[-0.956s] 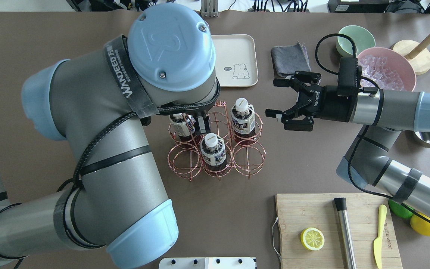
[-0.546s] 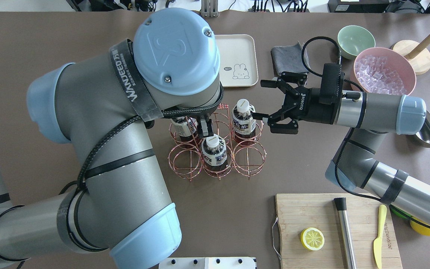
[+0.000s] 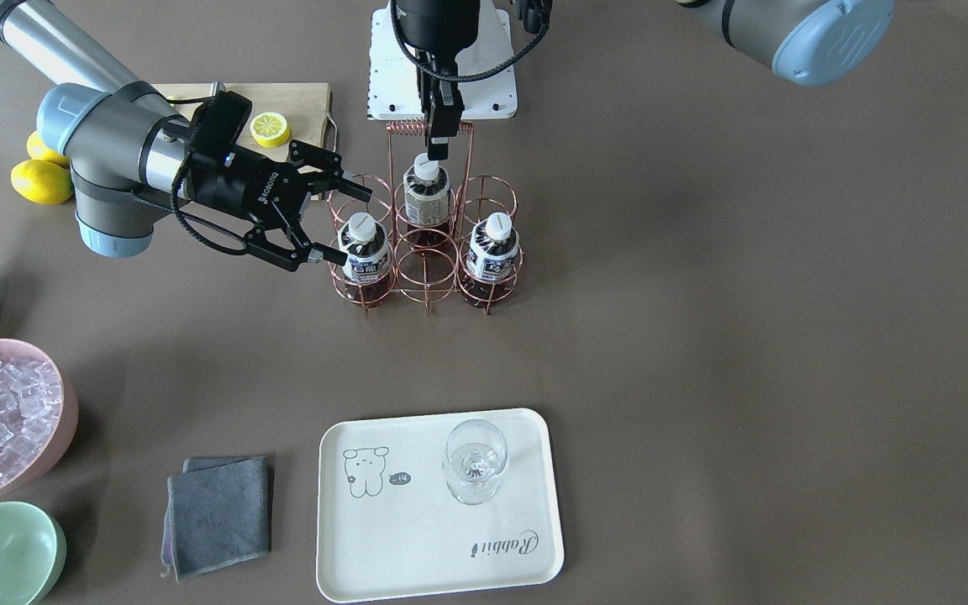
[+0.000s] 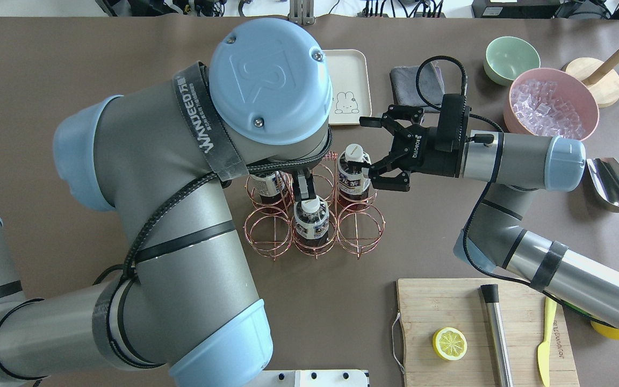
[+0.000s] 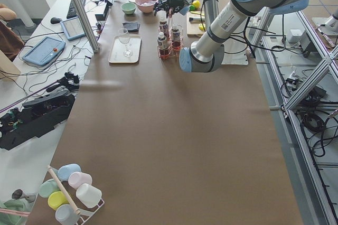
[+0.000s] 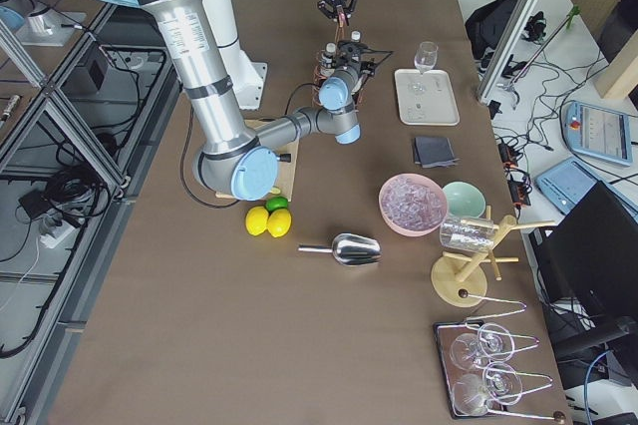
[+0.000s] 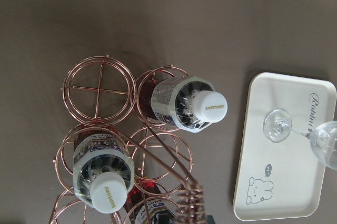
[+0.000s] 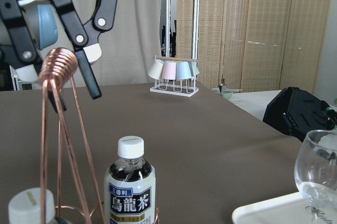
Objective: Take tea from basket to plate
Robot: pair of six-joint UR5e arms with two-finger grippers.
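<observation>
The copper wire basket (image 3: 425, 277) (image 4: 360, 228) holds three tea bottles (image 3: 364, 252) (image 3: 427, 202) (image 3: 492, 250). My right gripper (image 3: 341, 224) (image 4: 367, 148) is open, and its fingers straddle the cap end of the tea bottle (image 4: 351, 174) in the basket's far right ring. My left gripper (image 3: 439, 144) (image 4: 303, 189) hangs over the basket, closed on the coiled handle (image 8: 58, 69). The cream plate (image 3: 526, 538) (image 4: 353, 70) lies beyond the basket with a clear glass (image 3: 474, 460) on it.
A grey cloth (image 3: 219, 512), a pink bowl of ice (image 4: 551, 102) and a green bowl (image 4: 508, 52) lie right of the plate. A metal scoop (image 4: 613, 185), lemons (image 3: 39, 181) and a cutting board (image 4: 449, 306) with a lemon half lie on my right.
My right gripper has moved left, open, from beside the basket up to the far right tea bottle. My left arm and gripper have shifted a little to the right over the basket.
</observation>
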